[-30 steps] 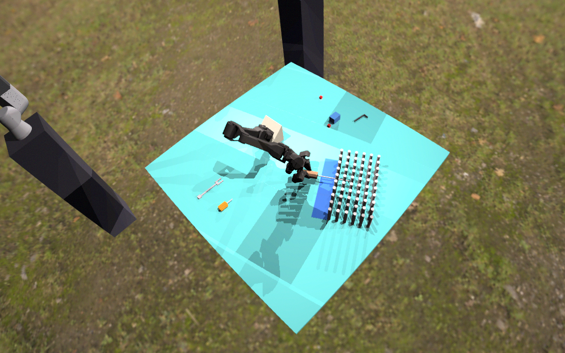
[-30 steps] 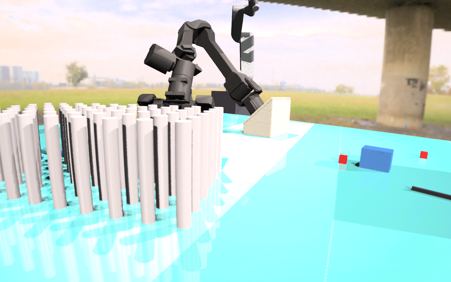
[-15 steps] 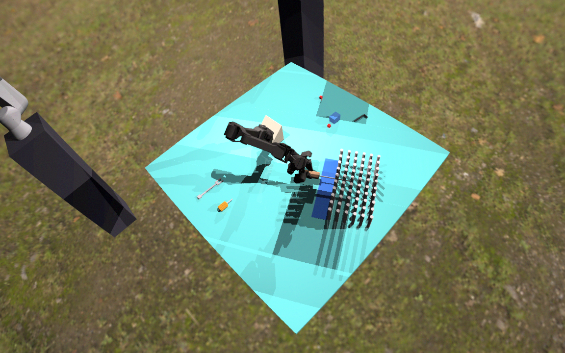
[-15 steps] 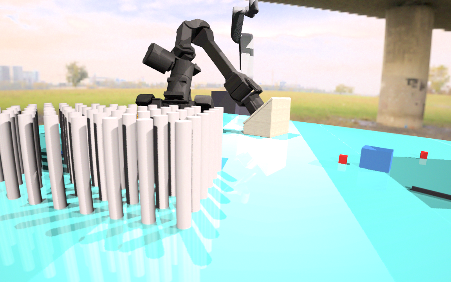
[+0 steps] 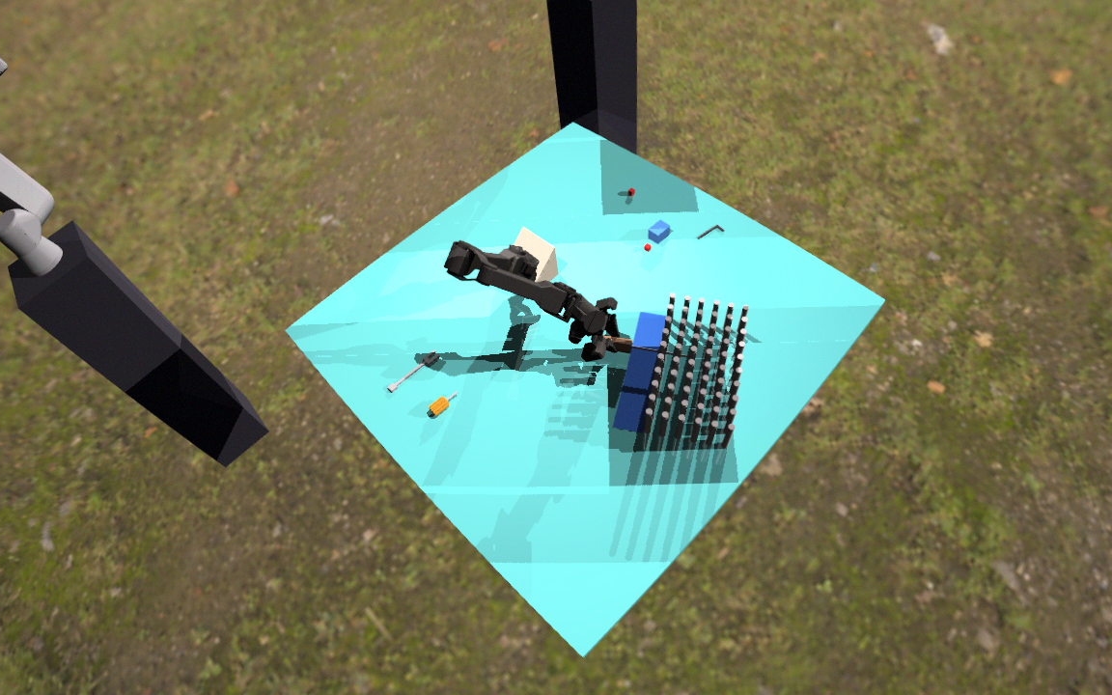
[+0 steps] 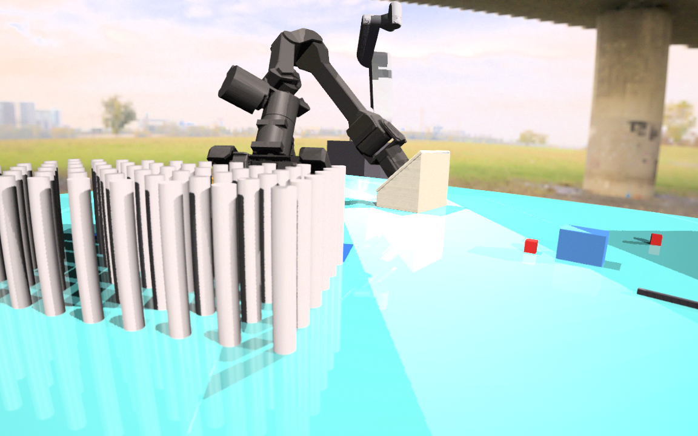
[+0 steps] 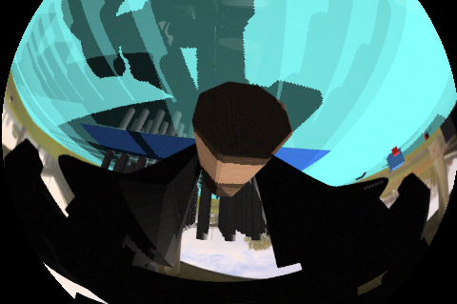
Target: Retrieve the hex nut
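My gripper is shut on the wooden handle of a tool, in front of the spacer field. The tool's thin dark rod points away from the gripper, crosses above the blue taped strip and reaches in among the spacers; its far end cannot be made out. The metal spacers stand upright in rows behind the strip. The hex nut cannot be seen in any view. In the exterior view the spacers hide the fingertips and the held tool.
A silver tool and an orange-handled screwdriver lie left of the field. A cream wedge stands by the arm. A blue block, red cubes and a black bent tool lie beyond.
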You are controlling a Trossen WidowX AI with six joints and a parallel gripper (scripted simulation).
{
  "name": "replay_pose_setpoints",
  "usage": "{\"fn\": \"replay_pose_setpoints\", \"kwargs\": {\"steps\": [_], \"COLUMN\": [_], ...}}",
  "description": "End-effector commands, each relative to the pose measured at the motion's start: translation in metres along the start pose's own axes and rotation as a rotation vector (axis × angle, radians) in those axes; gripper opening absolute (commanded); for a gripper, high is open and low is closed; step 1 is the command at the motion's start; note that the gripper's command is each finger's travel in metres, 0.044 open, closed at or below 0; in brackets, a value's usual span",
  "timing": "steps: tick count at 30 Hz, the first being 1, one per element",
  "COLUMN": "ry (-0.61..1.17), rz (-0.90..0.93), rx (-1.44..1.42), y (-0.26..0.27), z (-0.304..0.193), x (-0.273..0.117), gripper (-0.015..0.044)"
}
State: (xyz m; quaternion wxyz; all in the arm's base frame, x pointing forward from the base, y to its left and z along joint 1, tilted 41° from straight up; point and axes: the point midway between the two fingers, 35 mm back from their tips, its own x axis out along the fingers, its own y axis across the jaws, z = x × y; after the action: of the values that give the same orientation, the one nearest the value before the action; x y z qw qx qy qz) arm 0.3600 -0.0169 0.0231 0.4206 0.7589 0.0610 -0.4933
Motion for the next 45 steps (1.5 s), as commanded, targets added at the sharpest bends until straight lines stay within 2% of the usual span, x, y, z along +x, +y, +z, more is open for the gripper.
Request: {"fn": "replay_pose_setpoints", "kwargs": {"steps": [1, 45], "ry": [0.008, 0.009], "rz": [0.006, 0.007], "rx": [0.007, 0.007], "y": [0.002, 0.001], "z": [-0.005, -0.028], "x": [0.001, 0.016], "gripper": [0.0000, 0.0000]}}
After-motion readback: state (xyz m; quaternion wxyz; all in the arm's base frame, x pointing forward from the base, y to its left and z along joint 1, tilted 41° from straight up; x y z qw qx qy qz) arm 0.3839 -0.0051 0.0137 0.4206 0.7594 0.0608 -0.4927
